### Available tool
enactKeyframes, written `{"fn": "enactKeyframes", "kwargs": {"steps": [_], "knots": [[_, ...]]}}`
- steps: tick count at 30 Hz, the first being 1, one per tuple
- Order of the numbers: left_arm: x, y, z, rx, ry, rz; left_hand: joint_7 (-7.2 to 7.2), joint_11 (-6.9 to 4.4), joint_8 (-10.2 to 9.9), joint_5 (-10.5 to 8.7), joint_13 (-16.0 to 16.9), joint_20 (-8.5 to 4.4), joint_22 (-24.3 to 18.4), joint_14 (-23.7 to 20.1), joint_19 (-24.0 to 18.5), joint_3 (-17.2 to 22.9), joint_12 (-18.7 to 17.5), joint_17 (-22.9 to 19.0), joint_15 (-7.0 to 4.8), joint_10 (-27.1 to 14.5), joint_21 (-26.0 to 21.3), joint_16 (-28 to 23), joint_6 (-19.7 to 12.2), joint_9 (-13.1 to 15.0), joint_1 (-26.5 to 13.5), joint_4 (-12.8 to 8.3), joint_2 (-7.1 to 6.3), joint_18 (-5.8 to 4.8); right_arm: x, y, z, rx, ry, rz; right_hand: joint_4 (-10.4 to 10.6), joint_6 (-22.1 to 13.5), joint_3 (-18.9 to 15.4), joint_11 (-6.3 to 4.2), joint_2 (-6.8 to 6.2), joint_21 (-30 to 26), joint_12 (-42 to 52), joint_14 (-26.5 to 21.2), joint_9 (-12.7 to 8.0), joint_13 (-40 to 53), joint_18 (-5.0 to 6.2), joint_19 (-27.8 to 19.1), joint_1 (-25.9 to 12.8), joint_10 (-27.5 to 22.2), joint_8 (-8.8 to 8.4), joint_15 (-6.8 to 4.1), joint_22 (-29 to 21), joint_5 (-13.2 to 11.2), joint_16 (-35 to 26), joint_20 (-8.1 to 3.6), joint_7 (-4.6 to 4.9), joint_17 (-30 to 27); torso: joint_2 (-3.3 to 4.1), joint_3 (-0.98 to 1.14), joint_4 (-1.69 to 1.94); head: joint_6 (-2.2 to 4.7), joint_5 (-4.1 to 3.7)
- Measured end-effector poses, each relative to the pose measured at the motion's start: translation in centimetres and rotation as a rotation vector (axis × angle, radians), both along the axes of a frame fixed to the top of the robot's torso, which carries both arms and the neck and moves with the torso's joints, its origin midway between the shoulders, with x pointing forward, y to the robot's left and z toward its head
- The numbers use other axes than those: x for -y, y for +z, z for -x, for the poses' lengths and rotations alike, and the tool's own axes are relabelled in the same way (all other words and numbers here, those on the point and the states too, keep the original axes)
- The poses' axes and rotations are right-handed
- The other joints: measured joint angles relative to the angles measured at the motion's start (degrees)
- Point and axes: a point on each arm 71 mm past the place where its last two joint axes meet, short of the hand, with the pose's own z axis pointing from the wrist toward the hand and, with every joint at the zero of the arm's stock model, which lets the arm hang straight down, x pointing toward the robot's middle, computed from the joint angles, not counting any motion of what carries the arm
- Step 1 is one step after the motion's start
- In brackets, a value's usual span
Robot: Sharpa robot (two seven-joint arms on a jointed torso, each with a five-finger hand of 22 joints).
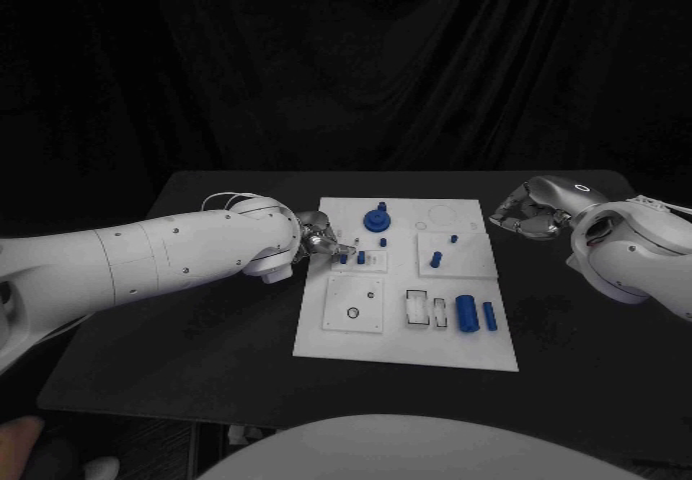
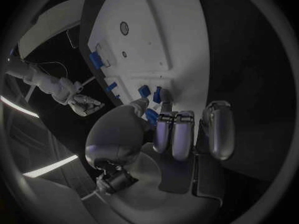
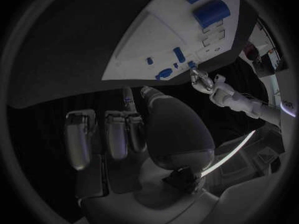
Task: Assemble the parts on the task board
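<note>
Parts sit across the task board in the middle of your bench: a blue round piece near the far edge, a larger blue cylinder and a slimmer one toward the near right, and two small blue pegs at the board's left edge. Your left hand is right at those pegs; in the left wrist view its fingers reach to the pegs, thumb and a fingertip close together beside them, but you cannot tell whether anything is actually pinched. Your right hand hovers off the board's far right corner, fingers curled inward around nothing. The arm covers much of your left hand from above.
</note>
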Motion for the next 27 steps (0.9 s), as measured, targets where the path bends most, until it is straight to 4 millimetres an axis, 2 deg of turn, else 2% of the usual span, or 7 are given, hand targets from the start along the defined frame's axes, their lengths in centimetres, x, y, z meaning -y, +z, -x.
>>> {"fn": "enactKeyframes", "kwargs": {"steps": [8,12,15,16,20,24,27], "knots": [[-0.08,0.05,-0.13,-0.013,-0.005,-0.007,0.1,0.0,-1.7,-1.66,0.0,0.0,0.0,0.0,0.0,-6.4,0.0,0.0,0.0,0.0,-0.4,0.0,0.3,-0.7,-4.9,2.9,1.16,0.0,0.02,-0.03,-0.01,-0.004,-0.002,0.002,0.0,0.0,0.0,0.0,0.0,0.0,0.0,0.0,0.0,0.0,0.0,0.0,0.0,0.0,0.0,0.0,0.0,0.0,0.0,0.0,0.0,0.0,0.0,0.01,0.02,-0.01,0.11],[-0.14,0.06,-0.19,-0.017,-0.007,-0.008,0.11,0.0,-2.0,-1.66,0.0,0.0,0.0,0.0,0.0,-10.0,0.0,0.0,0.0,0.0,-0.6,0.0,0.3,-0.5,-8.5,3.1,3.96,0.0,0.01,-0.05,-0.02,-0.005,-0.003,0.003,-0.2,0.0,0.2,0.0,-0.25,0.0,0.0,0.0,0.0,0.0,0.0,0.0,0.3,0.0,0.0,0.0,0.0,0.4,0.0,0.0,0.0,0.0,-0.01,0.01,-0.01,-0.02,0.21],[-0.19,0.05,-0.23,-0.017,-0.009,-0.006,0.11,0.21,-2.0,-1.65,0.0,0.0,0.0,-0.1,0.0,-10.7,0.0,0.0,0.06,-0.2,-0.6,0.0,0.3,-0.1,-9.4,3.1,5.03,0.0,0.02,-0.06,-0.03,-0.007,-0.004,0.004,-0.3,0.0,0.3,0.0,-0.25,0.0,0.0,0.0,0.0,0.0,0.01,0.0,0.3,0.0,0.0,0.0,0.0,0.4,0.0,0.0,0.0,0.0,0.0,0.01,-0.03,-0.02,0.24],[-0.2,0.05,-0.25,-0.016,-0.01,-0.004,0.11,0.21,-2.0,-1.65,0.0,0.0,0.0,-0.2,0.0,-10.7,0.0,0.0,0.2,-0.2,-0.6,0.0,0.3,-0.1,-9.5,3.1,6.16,0.0,0.03,-0.06,-0.03,-0.007,-0.004,0.005,-0.3,0.0,0.3,0.0,-0.25,0.0,0.0,0.0,0.0,0.0,0.0,0.0,0.3,0.0,0.0,0.0,0.0,0.5,0.0,0.0,0.0,0.0,0.0,0.01,-0.03,-0.02,0.24],[-0.39,0.02,-0.32,-0.009,-0.015,0.006,0.34,0.21,-1.3,0.62,0.0,0.0,0.0,-0.2,0.0,-11.4,0.0,0.0,0.21,-0.2,-0.9,0.0,0.1,-0.1,-8.5,3.1,9.1,0.0,0.07,-0.08,-0.03,-0.009,-0.006,0.006,-0.5,0.0,0.5,0.0,-0.03,0.0,0.0,0.0,0.0,0.0,0.0,0.0,0.5,0.0,0.0,0.0,0.0,0.7,0.0,0.0,0.0,0.0,0.0,0.01,-0.01,-0.02,0.18],[-0.62,-0.1,-0.24,0.012,-0.021,0.029,0.92,0.21,0.5,4.37,0.0,0.0,0.0,-0.2,0.0,-12.2,0.0,0.0,0.21,-0.2,-0.9,0.0,-0.5,-0.1,-6.9,3.0,10.63,0.0,0.15,-0.08,-0.02,-0.01,-0.008,0.007,-0.5,0.0,0.5,0.0,-0.03,0.0,0.0,0.0,0.0,0.0,0.0,0.0,0.5,0.0,0.0,0.0,0.0,0.7,0.0,0.0,0.0,0.0,0.0,0.0,0.0,-0.02,0.2],[-0.89,-0.14,-0.19,0.039,-0.018,0.046,0.69,0.2,2.0,6.6,0.0,0.0,0.0,-0.2,0.0,-12.6,0.0,0.0,0.21,-0.2,-0.9,0.0,-0.8,-0.2,-5.0,3.0,10.71,0.0,0.23,-0.08,-0.01,-0.011,-0.01,0.008,-0.5,0.0,0.5,0.0,-0.03,0.0,0.0,0.0,0.0,0.0,0.0,0.0,0.5,0.0,0.0,0.0,0.0,0.7,0.0,0.0,0.0,0.0,-0.01,-0.01,-0.01,-0.02,0.2]]}}
